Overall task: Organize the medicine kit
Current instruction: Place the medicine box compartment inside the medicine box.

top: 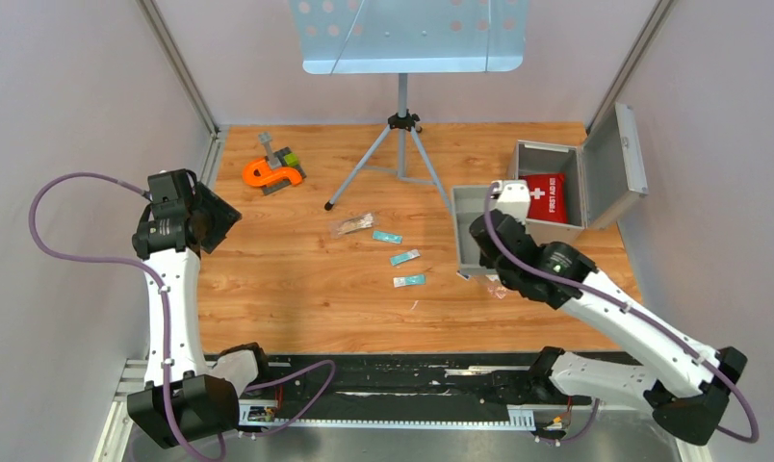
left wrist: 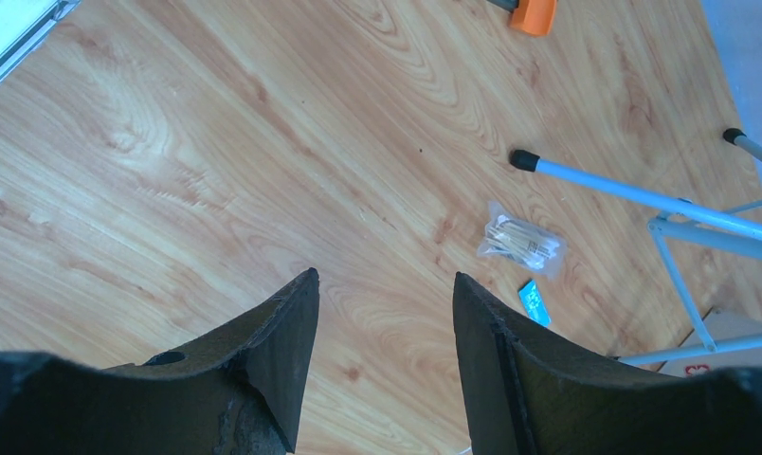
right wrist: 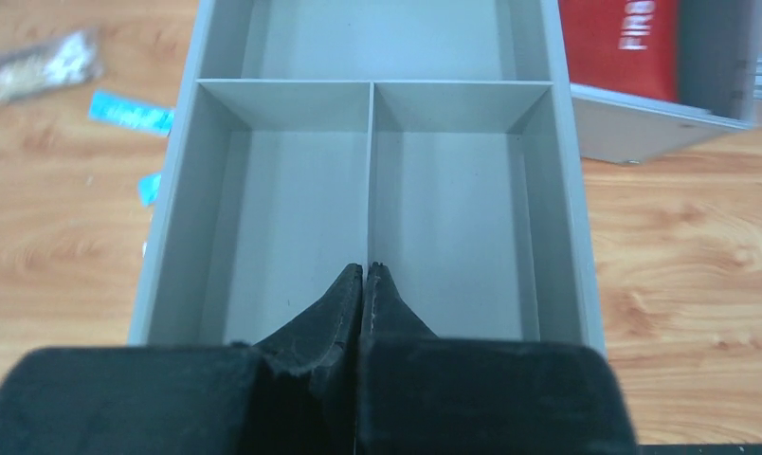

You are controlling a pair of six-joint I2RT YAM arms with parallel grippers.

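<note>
The medicine kit [top: 614, 164] stands open at the far right, lid up, with a red first-aid pouch [top: 547, 197] inside; its front edge [right wrist: 643, 128] shows in the right wrist view. A grey three-compartment tray [top: 468, 226] hangs in the air just left of it. My right gripper [right wrist: 368, 267] is shut over the tray [right wrist: 183, 237], and the middle divider runs straight in between its tips. My left gripper [left wrist: 385, 277] hangs open and empty over bare wood at the far left [top: 219, 217]. A bag of cotton swabs [top: 351, 224] and three teal packets [top: 405, 257] lie mid-table.
A music stand's tripod [top: 400, 144] stands at the back centre, one leg [left wrist: 624, 190] reaching toward the swab bag [left wrist: 521, 240]. An orange tool [top: 270, 173] lies at the back left. A small pinkish scrap [top: 499, 289] sits near the tray's front end.
</note>
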